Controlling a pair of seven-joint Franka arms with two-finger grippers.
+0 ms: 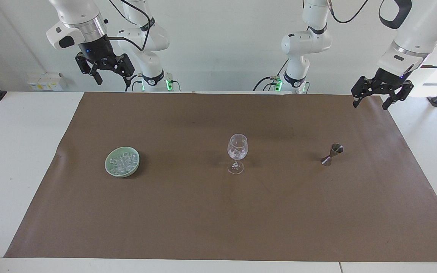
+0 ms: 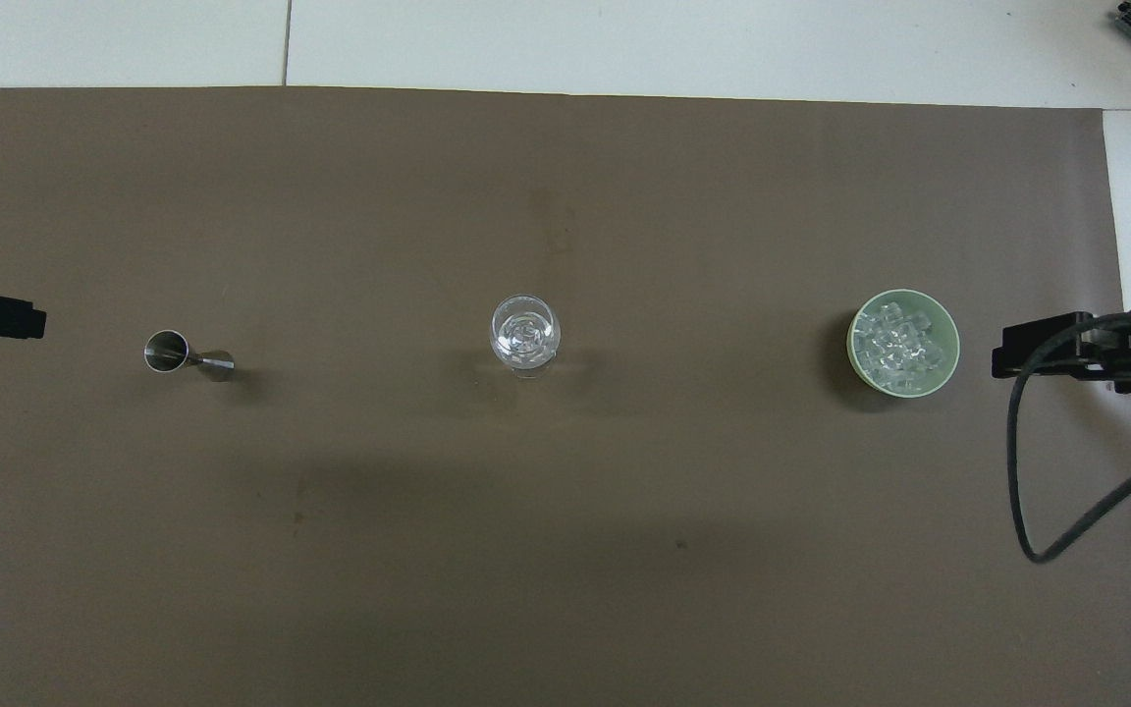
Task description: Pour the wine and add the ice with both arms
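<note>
Facing view: my left hand open, empty, over the mat's edge — right hand likewise.
Next: approach the jigger level — it's spill-prone.

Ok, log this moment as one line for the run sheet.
left gripper: open, raised over mat edge | right gripper: open, raised | ice: in green dish | wine glass: upright mid-mat | jigger: untouched

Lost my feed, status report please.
Left gripper and right gripper open, raised, empty. Ice in its dish, wine glass upright. Nothing obstructing.
</note>
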